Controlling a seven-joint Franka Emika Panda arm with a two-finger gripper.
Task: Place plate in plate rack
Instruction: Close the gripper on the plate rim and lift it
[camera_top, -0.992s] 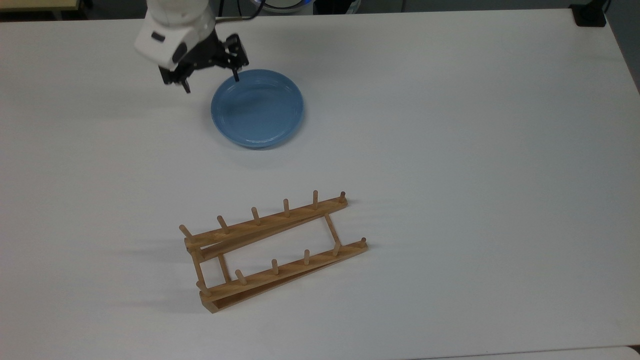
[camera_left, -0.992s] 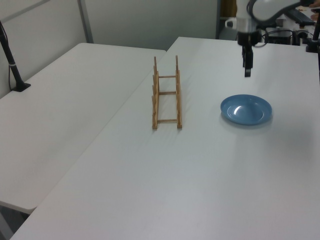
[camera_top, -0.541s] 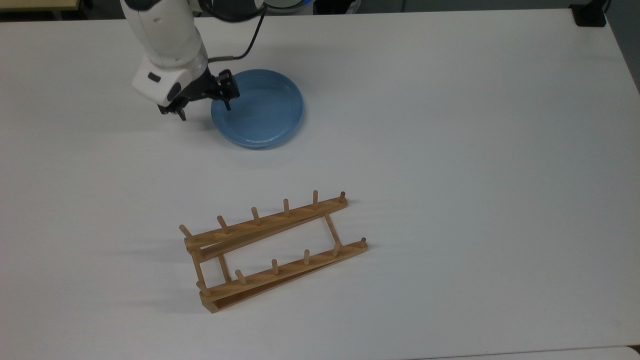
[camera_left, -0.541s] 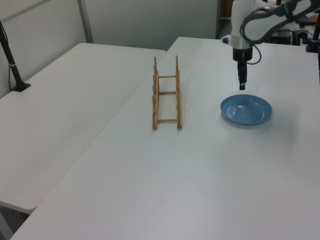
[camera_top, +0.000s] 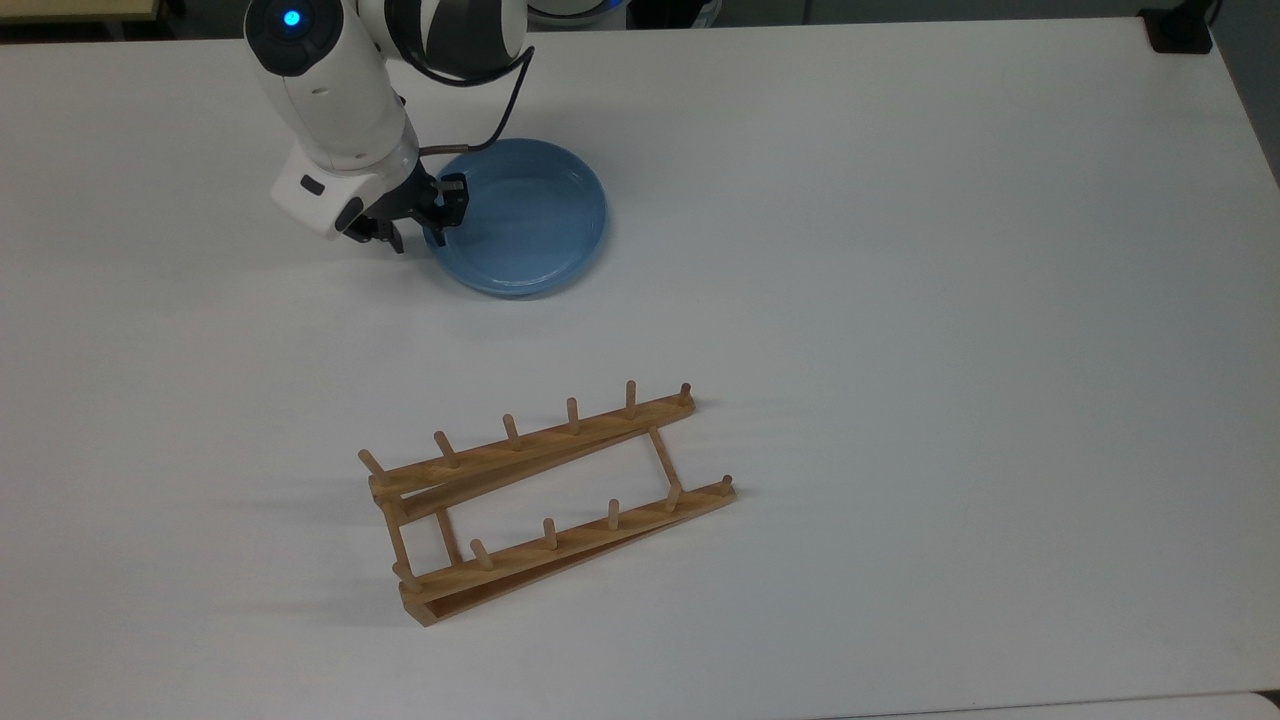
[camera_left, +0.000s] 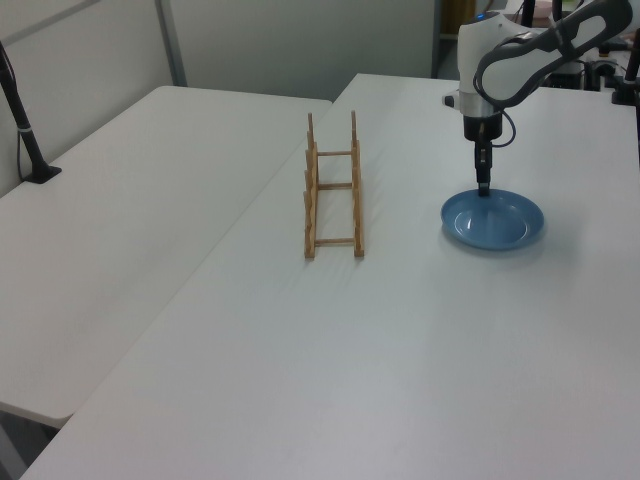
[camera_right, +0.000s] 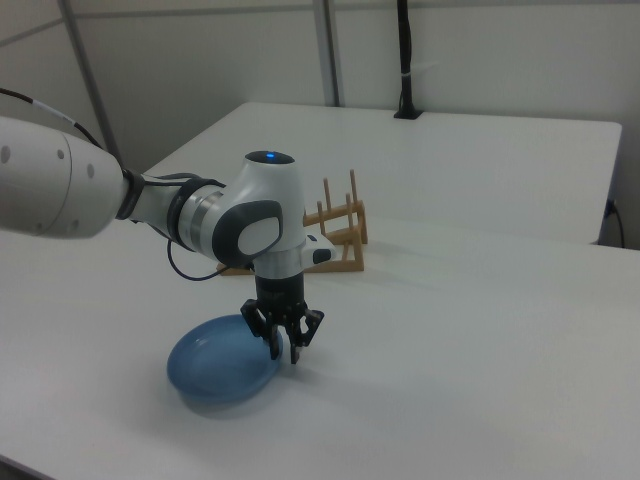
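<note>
progress: honestly I'm still at the start here. The plate (camera_top: 520, 218) sits flat on the tabletop (camera_top: 900, 250), nothing lifted, nothing slotted.

tool: my tool (camera_top: 418, 222) is down at the plate's rim, on the side nearest the top view's left. Fingers are spread, one seems to sit inside the rim and one outside it, so released and not gripping anything as far as I can see.

plate: well apart from the plate rack (camera_top: 545, 500), toward the top view's upper left of it, right side up with the well facing the ceiling.

rack: standing upright on the tabletop, every slot between the pegs free.

what's left: pretty much everything, I reckon. Pinch the rim, lift, tip the plate on edge, carry it over to the rack and drop it between two pegs.

top view: gives me the best read on where the fingers straddle the rim, plus the full peg layout of the rack.

left view: looks straight down the rack's length (camera_left: 333, 190) and shows the tool (camera_left: 484, 187) coming down near vertical onto the plate's (camera_left: 493, 220) far edge.

right view: shows the spread fingers (camera_right: 296, 347) up close over the right edge of the plate (camera_right: 222, 362), with the rack (camera_right: 335, 237) behind the arm and partly hidden by it.
</note>
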